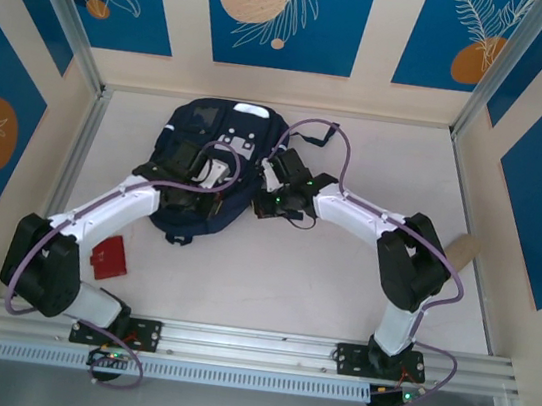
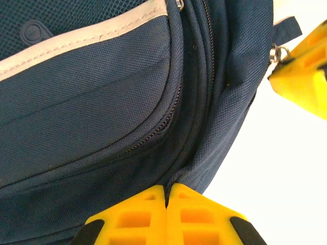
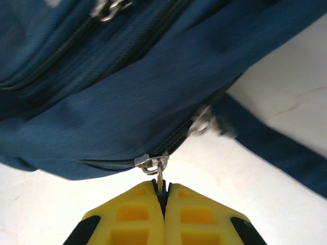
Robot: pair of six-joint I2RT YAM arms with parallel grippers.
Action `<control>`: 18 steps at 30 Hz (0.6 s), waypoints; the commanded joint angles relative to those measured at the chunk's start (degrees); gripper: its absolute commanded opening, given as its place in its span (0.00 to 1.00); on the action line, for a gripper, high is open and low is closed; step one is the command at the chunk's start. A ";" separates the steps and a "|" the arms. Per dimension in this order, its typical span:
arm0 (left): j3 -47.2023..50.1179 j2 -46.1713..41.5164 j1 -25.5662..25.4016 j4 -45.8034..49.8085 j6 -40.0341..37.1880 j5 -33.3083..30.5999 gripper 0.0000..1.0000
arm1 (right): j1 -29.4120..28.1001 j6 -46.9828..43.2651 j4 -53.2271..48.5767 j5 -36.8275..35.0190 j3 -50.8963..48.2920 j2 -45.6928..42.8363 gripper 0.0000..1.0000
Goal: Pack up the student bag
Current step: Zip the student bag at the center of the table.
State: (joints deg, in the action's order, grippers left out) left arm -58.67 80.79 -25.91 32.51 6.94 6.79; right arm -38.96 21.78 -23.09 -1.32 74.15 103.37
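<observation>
The student bag [image 1: 205, 169], dark navy with a white stripe [image 2: 87, 38], lies flat at the back left of the table. My left gripper [image 2: 167, 190] is shut, its yellow fingertips pinching a fold of the bag's fabric beside a zip seam. My right gripper [image 3: 164, 189] is shut on a metal zipper pull [image 3: 160, 173] at the bag's edge, just above the table. From above, the left gripper [image 1: 216, 180] is over the bag's middle and the right gripper [image 1: 272, 178] is at its right side. The right gripper's yellow finger [image 2: 301, 66] appears in the left wrist view.
A small red book [image 1: 109, 258] lies on the table by the left arm. A brown cardboard piece [image 1: 464, 248] sits at the right wall. A second zipper pull [image 3: 203, 122] and a dark strap [image 3: 276, 148] lie beside the held pull.
</observation>
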 commanded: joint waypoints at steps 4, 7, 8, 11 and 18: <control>0.47 -3.36 0.42 8.80 1.69 -7.76 0.00 | 5.61 -0.65 -2.99 -5.85 4.84 2.60 0.00; 0.80 -3.93 0.42 9.19 1.73 -7.16 0.00 | 6.76 0.37 -3.42 -6.26 7.40 5.28 0.00; 0.84 -4.00 0.45 9.39 1.79 -6.82 0.00 | 7.18 1.09 -3.68 -6.61 8.19 6.10 0.00; 0.87 -4.37 0.42 9.21 1.67 -5.40 0.00 | 7.76 2.42 -5.54 -7.54 10.39 7.58 0.00; -2.43 -5.60 0.42 7.11 4.58 4.60 0.44 | 8.18 -0.75 -5.23 -3.53 6.07 3.16 0.00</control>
State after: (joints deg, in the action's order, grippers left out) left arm -58.67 77.25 -25.93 36.40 9.56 7.18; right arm -33.15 22.15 -26.17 -2.26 81.95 110.32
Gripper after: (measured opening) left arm 0.398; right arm 0.070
